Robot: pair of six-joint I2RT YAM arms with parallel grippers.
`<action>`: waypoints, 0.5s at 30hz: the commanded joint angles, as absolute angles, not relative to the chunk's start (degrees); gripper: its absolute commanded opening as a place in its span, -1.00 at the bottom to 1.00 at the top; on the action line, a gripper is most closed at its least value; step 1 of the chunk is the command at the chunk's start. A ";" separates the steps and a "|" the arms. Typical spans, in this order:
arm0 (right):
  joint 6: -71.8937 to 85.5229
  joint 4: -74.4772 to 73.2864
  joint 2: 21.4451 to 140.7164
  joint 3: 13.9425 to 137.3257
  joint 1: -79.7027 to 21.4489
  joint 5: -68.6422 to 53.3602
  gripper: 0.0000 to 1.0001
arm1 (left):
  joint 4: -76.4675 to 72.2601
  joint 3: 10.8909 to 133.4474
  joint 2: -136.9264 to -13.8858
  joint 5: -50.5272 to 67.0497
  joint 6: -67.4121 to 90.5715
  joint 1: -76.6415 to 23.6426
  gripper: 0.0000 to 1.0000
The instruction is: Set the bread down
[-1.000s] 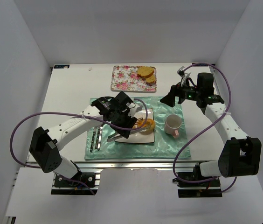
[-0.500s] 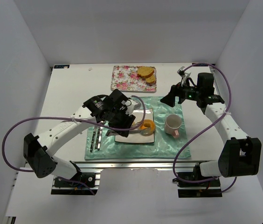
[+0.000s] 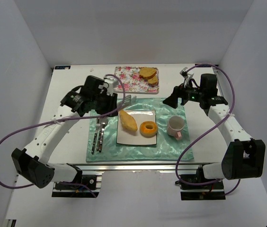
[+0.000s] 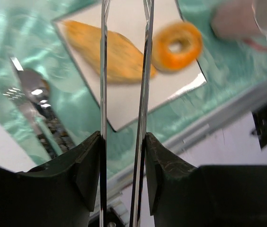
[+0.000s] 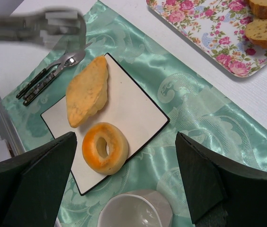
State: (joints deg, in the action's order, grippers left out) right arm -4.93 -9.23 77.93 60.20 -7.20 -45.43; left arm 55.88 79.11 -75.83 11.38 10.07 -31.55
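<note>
An oblong golden bread [image 3: 128,121] lies on the white square plate [image 3: 136,138] next to a ring-shaped bread [image 3: 148,128]. Both show in the left wrist view, the oblong bread [image 4: 86,40] and the ring [image 4: 162,54], and in the right wrist view, the oblong bread [image 5: 87,91] and the ring [image 5: 117,151]. My left gripper [image 3: 113,98] is shut on metal tongs [image 4: 145,71], raised above the plate's back left; the tongs are empty. My right gripper [image 3: 171,100] hangs open and empty above the placemat's back right corner.
A floral tray [image 3: 126,79] at the back holds two bread slices [image 3: 148,73]. A pink mug [image 3: 175,126] stands right of the plate on the teal placemat [image 3: 171,146]. Cutlery [image 3: 98,137] lies left of the plate.
My left gripper has lifted with the tongs from over the plate and moved back and left. The oblong bread now lies uncovered on the plate. The right arm has not moved.
</note>
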 commanded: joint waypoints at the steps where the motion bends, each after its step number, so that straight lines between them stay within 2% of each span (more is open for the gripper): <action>1: -5.27 -8.53 76.73 60.38 -7.03 -46.76 0.79 | 50.38 77.71 -72.51 8.37 11.33 -25.51 -0.03; 5: -5.19 -8.44 76.64 60.29 -6.94 -46.85 0.79 | 45.19 72.78 -73.21 4.58 11.86 -17.77 -0.04; 9: -5.97 -8.96 76.38 60.82 -7.03 -47.02 0.79 | 37.98 65.32 -74.18 3.97 11.87 -5.31 -0.03; 15: -6.24 -9.05 76.64 60.91 -7.03 -47.02 0.79 | 25.94 54.24 -74.53 -3.68 11.95 3.86 0.13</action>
State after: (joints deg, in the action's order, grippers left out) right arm -5.32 -9.26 77.93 60.20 -7.18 -45.63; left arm 34.46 56.62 -75.66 1.39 11.88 2.07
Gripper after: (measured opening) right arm 0.895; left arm 0.557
